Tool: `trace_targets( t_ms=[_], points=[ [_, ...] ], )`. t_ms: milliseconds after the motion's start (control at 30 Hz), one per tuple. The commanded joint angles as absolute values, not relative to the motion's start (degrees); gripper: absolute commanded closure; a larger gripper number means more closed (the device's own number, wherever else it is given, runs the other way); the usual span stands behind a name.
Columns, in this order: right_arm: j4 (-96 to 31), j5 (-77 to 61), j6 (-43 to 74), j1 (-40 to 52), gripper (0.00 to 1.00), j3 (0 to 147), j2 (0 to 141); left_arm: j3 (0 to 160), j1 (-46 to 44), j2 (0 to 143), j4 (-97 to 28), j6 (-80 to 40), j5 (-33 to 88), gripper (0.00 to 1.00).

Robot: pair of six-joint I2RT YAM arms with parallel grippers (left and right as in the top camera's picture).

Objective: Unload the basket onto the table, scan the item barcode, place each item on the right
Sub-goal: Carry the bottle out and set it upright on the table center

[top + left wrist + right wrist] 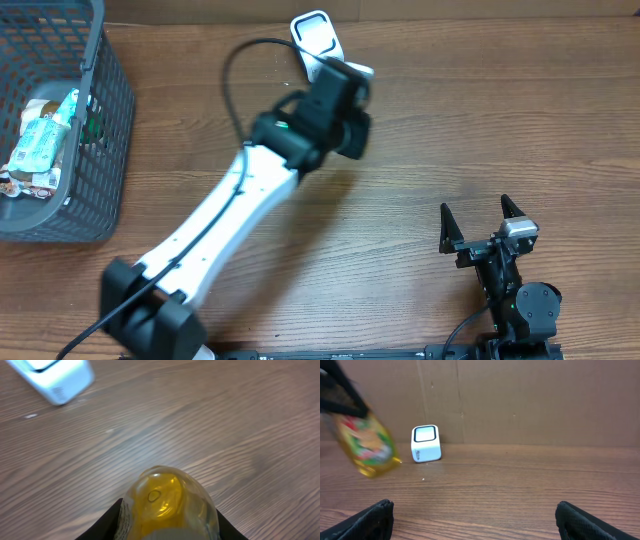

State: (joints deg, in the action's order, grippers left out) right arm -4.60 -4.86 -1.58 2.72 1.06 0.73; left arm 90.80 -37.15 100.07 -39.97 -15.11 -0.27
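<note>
The item is a clear bottle of yellow liquid [167, 502] with a colourful label, held above the wooden table. My left gripper [170, 522] is shut on it, one black finger on each side. In the right wrist view the bottle [367, 450] hangs tilted at the left, just left of the white barcode scanner [426, 443]. From overhead, the left gripper [345, 110] covers the bottle, just in front of the scanner [318, 38] at the table's back. My right gripper [482, 215] rests open near the front right, nothing between its fingers [375, 517].
A dark mesh basket [100, 150] at the far left holds packaged goods [40, 140]. A black cable [235, 75] loops off the left arm. A cardboard wall [520, 400] stands behind the table.
</note>
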Motion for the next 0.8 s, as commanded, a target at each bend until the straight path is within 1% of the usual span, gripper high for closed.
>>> trace_targets(
  t_ms=[0, 200, 400, 567, 767],
  points=[
    [-4.4, -4.3, -1.9, 2.5, 0.00, 0.4, 0.2, 92.0, -40.8, 103.6, -37.4, -16.9, -1.9, 0.78],
    [-4.4, -4.3, -1.9, 2.5, 0.00, 0.4, 0.2, 92.0, -45.4, 109.6, -33.8, -19.8, -2.0, 0.78],
    [-4.4, -4.3, -1.9, 2.5, 0.00, 0.4, 0.2, 92.0, -48.8, 113.2, -32.2, -20.0, -3.5, 0.77],
    [-4.4, -4.3, -1.9, 2.5, 0.00, 0.4, 0.2, 92.0, -50.5, 114.4, -32.3, -20.0, -6.0, 0.76],
    [-4.4, -4.3, -1.9, 2.5, 0.00, 0.4, 0.2, 91.5, -51.1, 114.7, -32.7, -20.0, -6.0, 0.75]
  ],
)
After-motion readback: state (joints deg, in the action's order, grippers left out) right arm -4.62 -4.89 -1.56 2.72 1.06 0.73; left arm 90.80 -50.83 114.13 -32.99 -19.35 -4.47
